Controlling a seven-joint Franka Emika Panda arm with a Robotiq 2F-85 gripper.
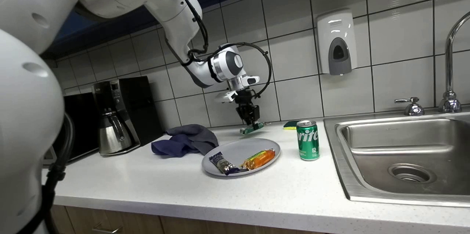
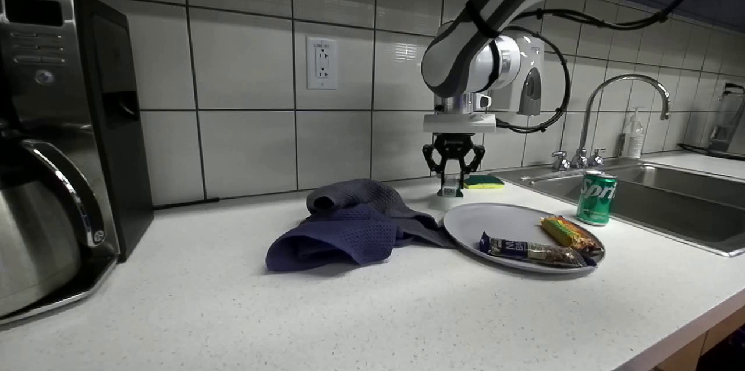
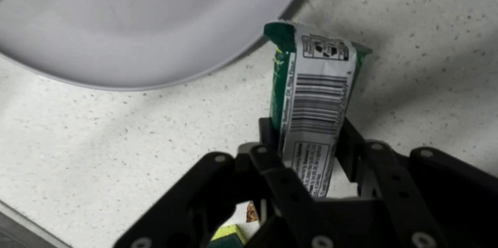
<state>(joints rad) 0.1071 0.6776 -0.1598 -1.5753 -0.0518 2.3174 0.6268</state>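
Two black fingers of the gripper are closed on a green and white bar, one finger at each long side of it. The bar is in a wrapper, and its printed side is turned up in the wrist view. In an exterior view the bar is a little tilted and seems to be above the counter, though from these angles I cannot be fully sure about the gap below. One end of the bar points to the rim of the grey plate, which lies near it. On this plate are two other wrapped bars: the dark blue bar and the orange bar. A yellow and green sponge lies close to the tiled wall. Between the plate and the steel sink, one green Sprite can stands upright. At the opposite side of the plate there is a crumpled cloth, blue and grey, and farther along the counter stands a coffee maker. On the wall hangs a white soap dispenser.
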